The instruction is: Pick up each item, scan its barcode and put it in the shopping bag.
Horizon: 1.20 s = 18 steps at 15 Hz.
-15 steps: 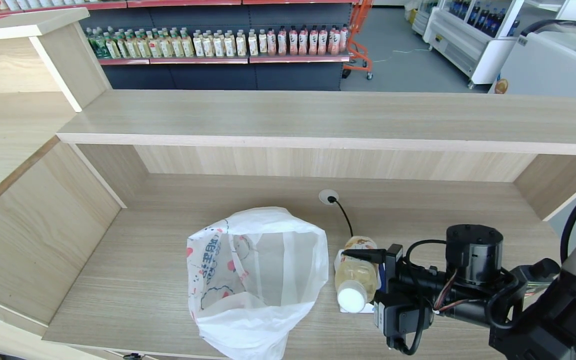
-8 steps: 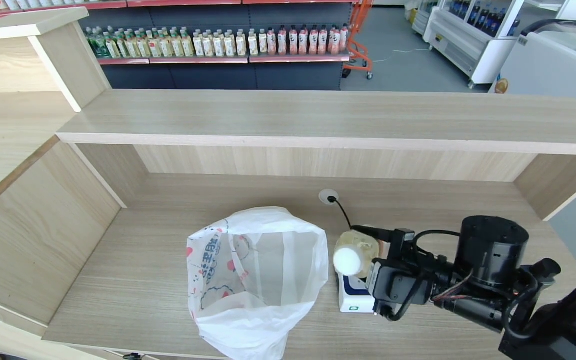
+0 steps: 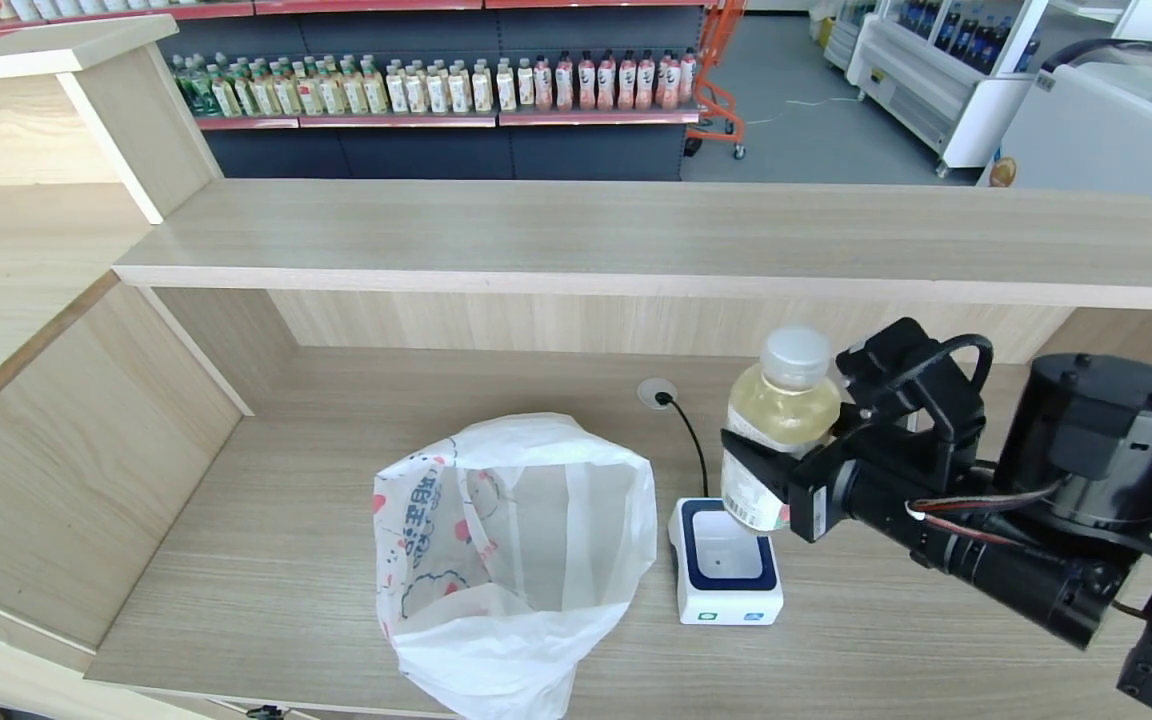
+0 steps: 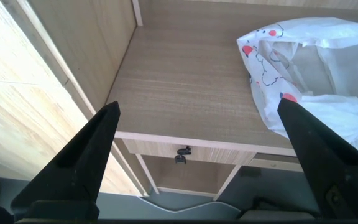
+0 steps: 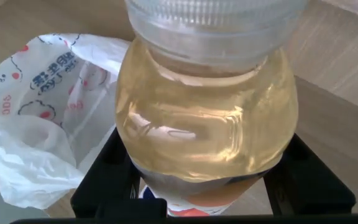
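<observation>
My right gripper (image 3: 786, 455) is shut on a bottle (image 3: 774, 425) of pale yellow drink with a white cap, held upright above the white barcode scanner (image 3: 726, 575). The bottle's label with its barcode faces sideways toward my head camera. In the right wrist view the bottle (image 5: 207, 124) sits between the black fingers (image 5: 309, 180). The white shopping bag (image 3: 511, 560) with red and blue print stands open just left of the scanner; it also appears as the bag (image 5: 42, 124) beyond the bottle. My left gripper (image 4: 197, 162) hangs open off the counter's front edge, left of the bag (image 4: 309, 74).
A black cable (image 3: 688, 430) runs from a grommet in the counter to the scanner. The wooden counter (image 3: 266, 560) has raised walls at left, back and right, with a shelf (image 3: 636, 235) above the back wall. Bare counter lies left of the bag.
The right gripper lifted the bottle off the scanner, turned it from lying cap-forward to upright, and raised it up and to the right. The scanner's top is now uncovered.
</observation>
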Tool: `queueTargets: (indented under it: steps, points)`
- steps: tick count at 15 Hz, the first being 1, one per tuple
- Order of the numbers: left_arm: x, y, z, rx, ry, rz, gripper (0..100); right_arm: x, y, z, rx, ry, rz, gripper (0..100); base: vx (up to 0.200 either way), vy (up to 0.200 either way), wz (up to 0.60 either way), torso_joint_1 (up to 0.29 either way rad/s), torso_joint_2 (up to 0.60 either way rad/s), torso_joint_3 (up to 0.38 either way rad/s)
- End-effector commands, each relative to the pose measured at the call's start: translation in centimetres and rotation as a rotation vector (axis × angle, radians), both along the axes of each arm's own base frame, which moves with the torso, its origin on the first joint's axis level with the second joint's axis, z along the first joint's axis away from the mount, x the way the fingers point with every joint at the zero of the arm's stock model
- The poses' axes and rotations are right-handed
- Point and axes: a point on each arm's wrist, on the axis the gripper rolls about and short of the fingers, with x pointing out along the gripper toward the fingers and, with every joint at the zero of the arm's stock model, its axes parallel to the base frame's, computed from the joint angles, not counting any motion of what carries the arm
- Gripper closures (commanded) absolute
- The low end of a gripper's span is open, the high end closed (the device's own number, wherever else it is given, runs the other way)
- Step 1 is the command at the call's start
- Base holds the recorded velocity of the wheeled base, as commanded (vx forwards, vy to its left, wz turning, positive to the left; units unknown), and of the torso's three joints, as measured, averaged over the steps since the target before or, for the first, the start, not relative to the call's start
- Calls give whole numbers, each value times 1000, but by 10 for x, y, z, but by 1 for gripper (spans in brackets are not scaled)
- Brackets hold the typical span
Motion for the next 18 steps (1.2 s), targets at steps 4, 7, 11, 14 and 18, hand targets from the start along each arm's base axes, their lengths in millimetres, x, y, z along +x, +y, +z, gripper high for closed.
queueTargets:
  steps: [4,7,11,14,18]
  points:
    - [0,0,0,-2,0,0,0,8,-6,5,120,65,-44,100,-150,0,0,8,1,3]
    - [0,0,0,-2,-1,0,0,23,7,3,165,93,-39,100,-200,0,0,1,1,2]
    - [0,0,0,-2,0,0,0,49,24,-5,189,118,-37,100,-100,50,0,-1,-2,2]
    - [0,0,0,0,0,-1,0,56,28,-9,188,127,-6,100,0,200,0,2,1,2]
    - [0,0,0,0,0,-1,0,74,33,-14,203,133,-2,100,0,200,0,0,4,1]
